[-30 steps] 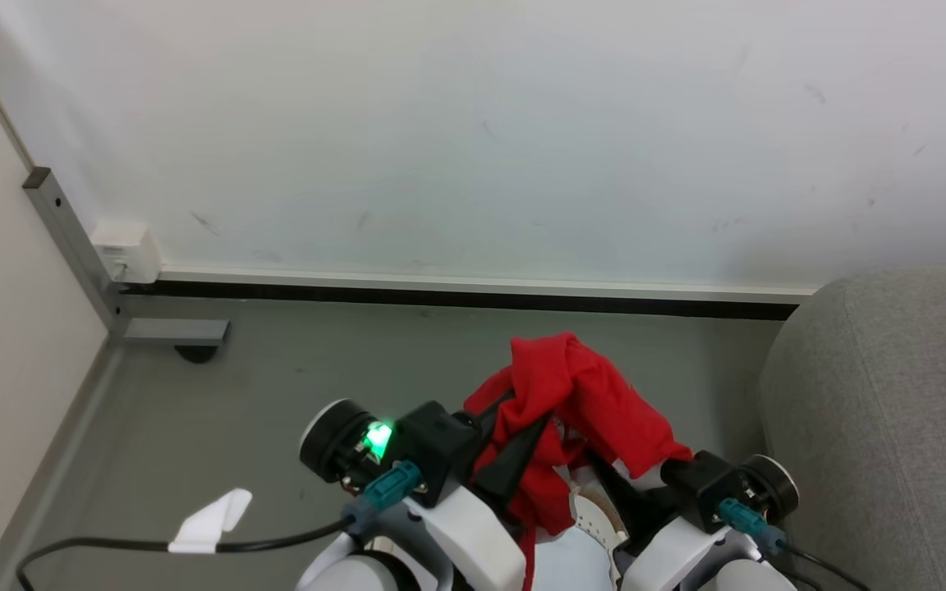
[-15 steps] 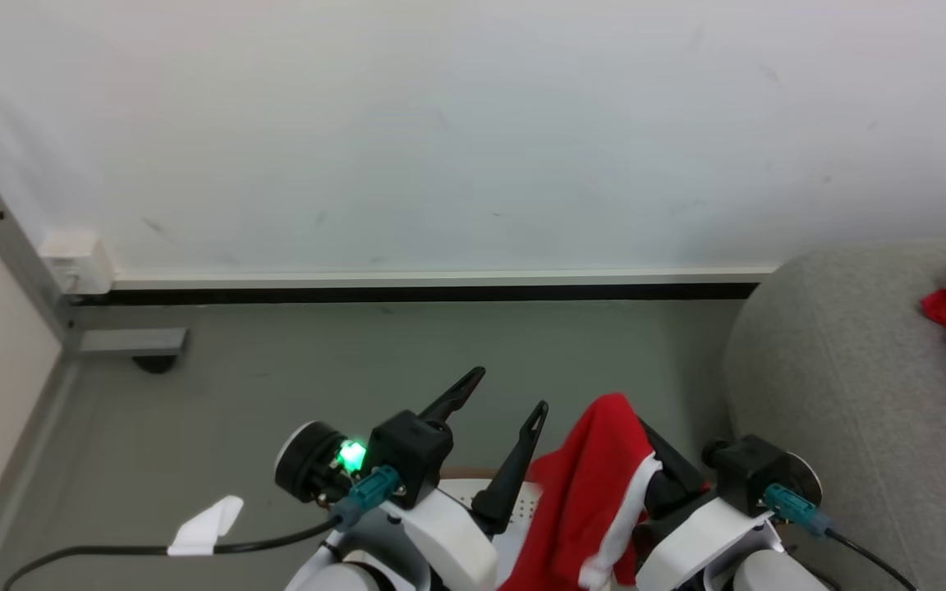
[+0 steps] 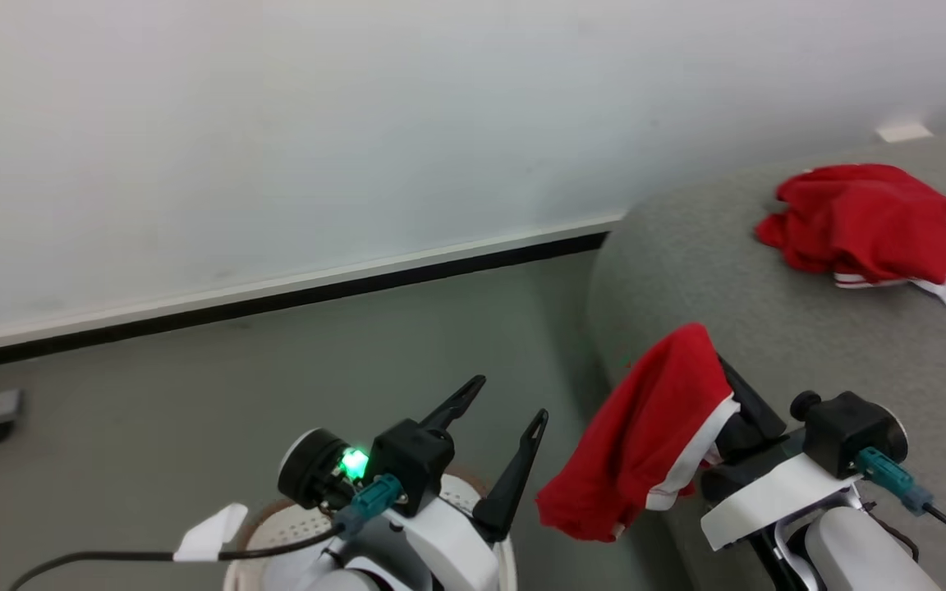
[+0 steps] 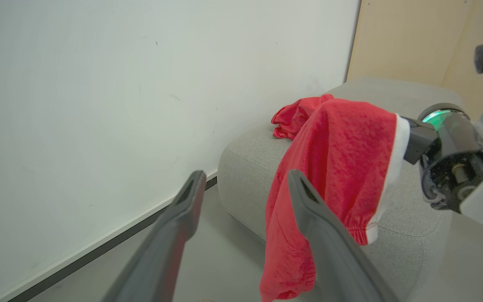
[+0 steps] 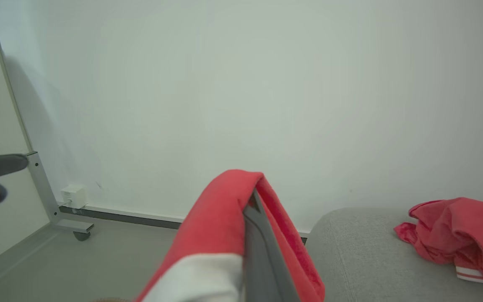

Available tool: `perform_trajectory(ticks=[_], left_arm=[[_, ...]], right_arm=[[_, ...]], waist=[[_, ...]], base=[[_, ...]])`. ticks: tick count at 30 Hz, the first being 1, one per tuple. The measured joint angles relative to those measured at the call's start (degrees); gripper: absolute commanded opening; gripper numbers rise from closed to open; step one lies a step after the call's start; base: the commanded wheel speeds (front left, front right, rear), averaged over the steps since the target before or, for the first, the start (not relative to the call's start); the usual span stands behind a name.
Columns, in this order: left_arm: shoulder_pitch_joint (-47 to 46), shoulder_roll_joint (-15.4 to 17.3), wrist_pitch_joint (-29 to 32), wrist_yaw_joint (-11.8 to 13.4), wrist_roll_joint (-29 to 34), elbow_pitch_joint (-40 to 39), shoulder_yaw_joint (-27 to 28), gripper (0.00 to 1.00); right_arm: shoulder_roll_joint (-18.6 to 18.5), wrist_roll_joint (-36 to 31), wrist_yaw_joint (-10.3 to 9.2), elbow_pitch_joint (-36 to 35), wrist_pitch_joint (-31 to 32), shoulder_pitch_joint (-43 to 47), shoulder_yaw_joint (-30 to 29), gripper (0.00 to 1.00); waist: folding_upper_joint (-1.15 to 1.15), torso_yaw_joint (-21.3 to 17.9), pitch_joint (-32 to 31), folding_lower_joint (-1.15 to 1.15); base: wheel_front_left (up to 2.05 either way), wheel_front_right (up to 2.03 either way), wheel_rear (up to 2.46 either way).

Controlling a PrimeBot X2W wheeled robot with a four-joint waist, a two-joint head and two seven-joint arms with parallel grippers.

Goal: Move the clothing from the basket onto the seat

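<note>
1. One red clothing (image 3: 654, 435) hangs at lower right, clamped in the right gripper (image 5: 253, 205), at the seat's (image 3: 769, 328) edge.
2. Another red garment (image 3: 859, 217) lies on the seat, upper right.
3. The left gripper (image 3: 508, 398) gapes empty above the basket (image 3: 288, 519), whose contents are hidden.

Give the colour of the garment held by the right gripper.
Bright red clothing with a white edge band; clearest in left wrist view.

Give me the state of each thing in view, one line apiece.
left gripper, jaws open, empty.
right gripper, shut on the held clothing.
held clothing, draped over the right gripper, hanging by the edge of the seat.
other red garment, crumpled on the seat.
basket, below the left arm, contents hidden.
</note>
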Motion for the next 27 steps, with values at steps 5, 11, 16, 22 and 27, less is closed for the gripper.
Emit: perform_trajectory(ticks=[5, 11, 16, 22, 27], left_arm=[[-0.3, -0.3, -0.4, 0.0, 0.0, 0.0, -0.3, 1.00], [-1.9, 0.4, -0.2, -0.2, 0.3, -0.6, -0.3, 1.00], [-4.6, 1.5, 1.3, -1.4, 0.9, -2.2, -0.6, 1.00], [-9.0, 2.7, 2.9, -3.3, 2.5, -4.1, -1.3, 1.00], [-12.8, 3.1, 3.6, -4.2, 3.3, -5.8, -1.0, 1.00]], right_arm=[[-0.5, -0.4, 0.00, -2.4, 0.0, 0.4, -1.1, 0.00], [0.3, 0.7, 0.00, -5.1, 0.0, 0.4, -2.6, 0.00], [2.1, 0.5, 0.00, -6.1, 0.0, -4.5, -5.5, 0.00], [2.9, -1.1, 0.01, -3.8, 0.0, -17.6, -12.3, 0.00], [0.6, -3.7, 0.01, -0.2, 1.9, -31.3, -21.5, 0.00]], waist=[[0.00, -4.6, 1.0, 0.00], [0.00, -6.9, 4.4, 0.00], [0.00, -7.4, 9.1, 0.00], [0.00, -6.6, 16.1, 0.01], [0.00, -4.9, 22.1, 0.01]], base=[[0.00, 0.00, 0.00], [0.00, 0.00, 0.00], [0.00, 0.00, 0.00], [0.00, 0.00, 0.00], [0.00, 0.00, 0.00]])
